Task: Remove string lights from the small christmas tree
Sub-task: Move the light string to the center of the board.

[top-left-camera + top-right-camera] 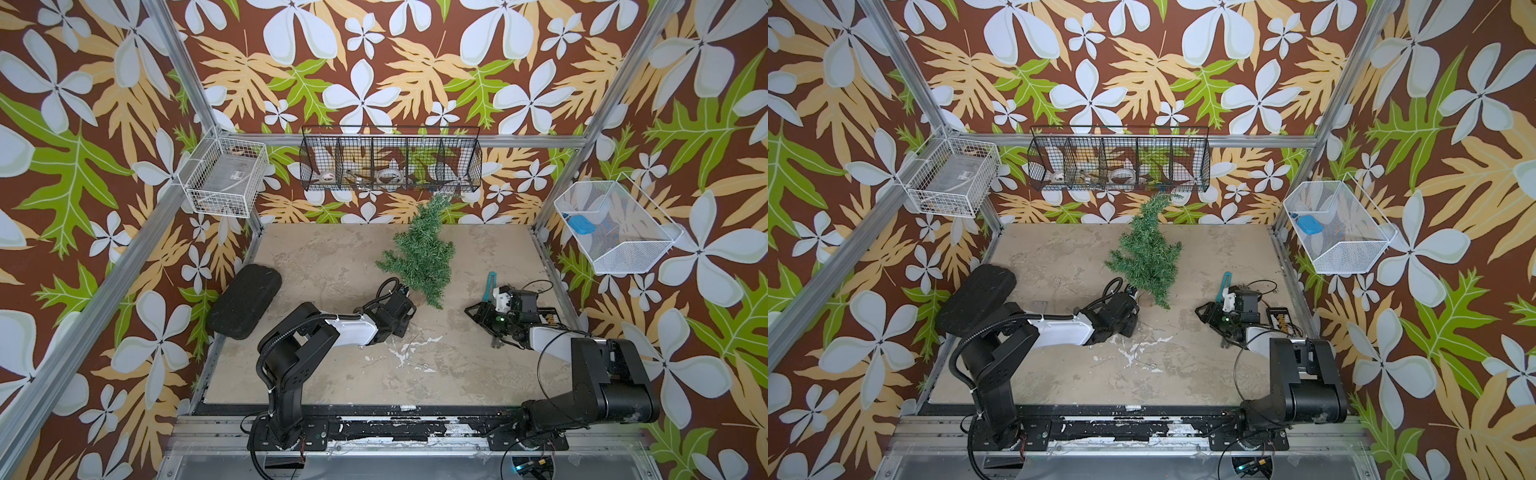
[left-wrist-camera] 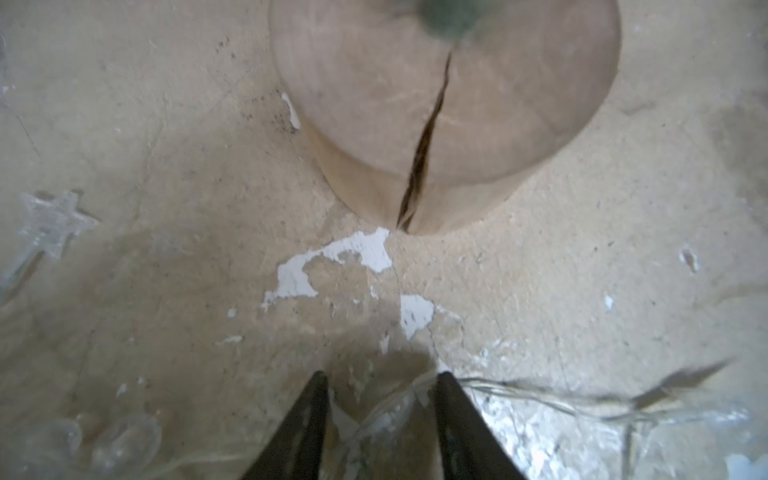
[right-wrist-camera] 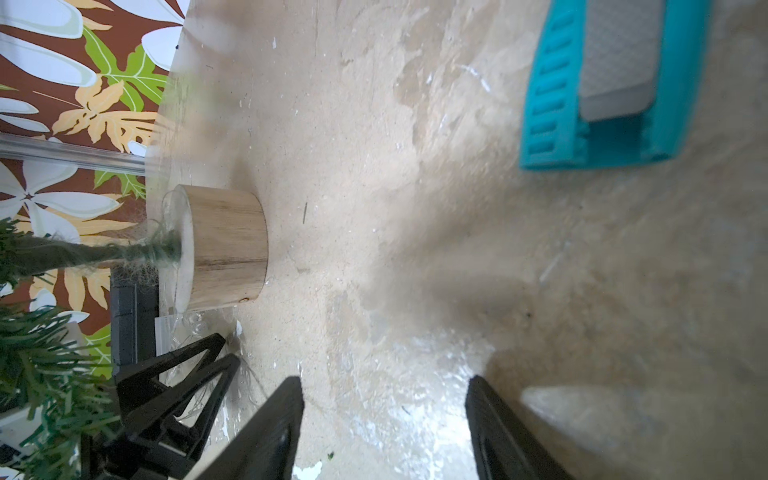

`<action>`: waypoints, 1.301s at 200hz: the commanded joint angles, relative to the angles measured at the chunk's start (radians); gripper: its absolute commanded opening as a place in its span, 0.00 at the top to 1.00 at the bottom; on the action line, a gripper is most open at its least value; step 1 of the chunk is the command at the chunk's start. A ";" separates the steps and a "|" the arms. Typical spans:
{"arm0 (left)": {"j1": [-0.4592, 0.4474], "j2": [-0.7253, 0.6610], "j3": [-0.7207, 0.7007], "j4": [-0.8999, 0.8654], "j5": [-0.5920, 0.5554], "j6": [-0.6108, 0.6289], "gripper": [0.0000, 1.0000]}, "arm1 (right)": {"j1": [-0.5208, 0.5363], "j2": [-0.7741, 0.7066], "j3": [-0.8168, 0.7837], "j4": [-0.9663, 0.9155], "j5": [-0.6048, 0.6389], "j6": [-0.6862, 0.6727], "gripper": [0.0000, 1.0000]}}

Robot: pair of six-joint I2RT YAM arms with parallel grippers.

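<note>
The small christmas tree (image 1: 420, 253) (image 1: 1148, 249) stands at the middle back of the table on its round wooden base (image 2: 415, 104) (image 3: 226, 249). The string lights (image 2: 540, 395) lie on the table by the base as thin pale wire with clear star bulbs (image 2: 54, 220). My left gripper (image 2: 382, 374) (image 3: 227, 347) is low on the table just in front of the base. Its jaws stand apart, with strands of the wire crossing between them. My right gripper (image 3: 385, 380) (image 1: 473, 311) is to the right of the tree, open and with nothing in it.
A teal piece (image 1: 491, 279) (image 3: 602, 91) stands by the right wrist. A black padded block (image 1: 245, 303) lies at the table's left edge. A small black box (image 1: 1281, 320) sits by the right arm. Wire baskets (image 1: 390, 158) (image 1: 224, 174) (image 1: 615, 228) hang on the walls.
</note>
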 commanded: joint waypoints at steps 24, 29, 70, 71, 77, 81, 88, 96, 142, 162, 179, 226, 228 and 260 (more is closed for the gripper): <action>0.061 -0.064 -0.099 -0.076 -0.011 -0.053 0.93 | 0.001 -0.011 -0.004 0.017 -0.033 0.009 0.35; 0.076 -0.081 -0.113 -0.076 0.001 -0.070 0.95 | 0.001 -0.015 -0.007 0.018 -0.034 0.013 0.35; 0.241 -0.280 -0.276 0.001 0.027 -0.225 1.00 | 0.001 -0.010 0.003 0.025 -0.050 0.026 0.36; 0.245 -0.285 -0.279 0.004 0.030 -0.227 1.00 | 0.000 -0.010 0.003 0.025 -0.051 0.026 0.36; 0.271 -0.315 -0.292 0.013 0.044 -0.247 1.00 | 0.001 -0.013 0.002 0.026 -0.053 0.030 0.36; 0.289 -0.333 -0.296 0.016 0.053 -0.259 1.00 | 0.000 -0.015 0.002 0.031 -0.055 0.033 0.36; 0.318 -0.365 -0.304 0.020 0.060 -0.280 1.00 | 0.000 -0.016 -0.001 0.033 -0.054 0.035 0.36; 0.350 -0.402 -0.313 0.024 0.058 -0.297 1.00 | 0.001 -0.016 0.001 0.029 -0.053 0.032 0.36; 0.490 -0.584 -0.305 -0.002 0.026 -0.310 1.00 | 0.001 -0.023 -0.001 0.030 -0.056 0.034 0.36; 0.480 -0.598 -0.284 0.007 0.115 -0.279 0.95 | 0.001 -0.012 0.001 0.030 -0.063 0.032 0.36; 0.403 -0.561 -0.247 -0.021 0.147 -0.261 0.83 | 0.001 -0.011 -0.009 0.051 -0.067 0.048 0.36; 0.094 -0.396 -0.199 0.061 0.121 -0.302 0.74 | 0.000 0.004 0.001 0.049 -0.064 0.042 0.36; 0.085 -0.385 -0.193 0.064 0.121 -0.304 0.74 | 0.001 0.003 0.001 0.047 -0.064 0.041 0.36; -0.034 -0.193 -0.082 0.086 0.147 -0.305 0.76 | 0.001 0.005 0.011 0.029 -0.063 0.027 0.36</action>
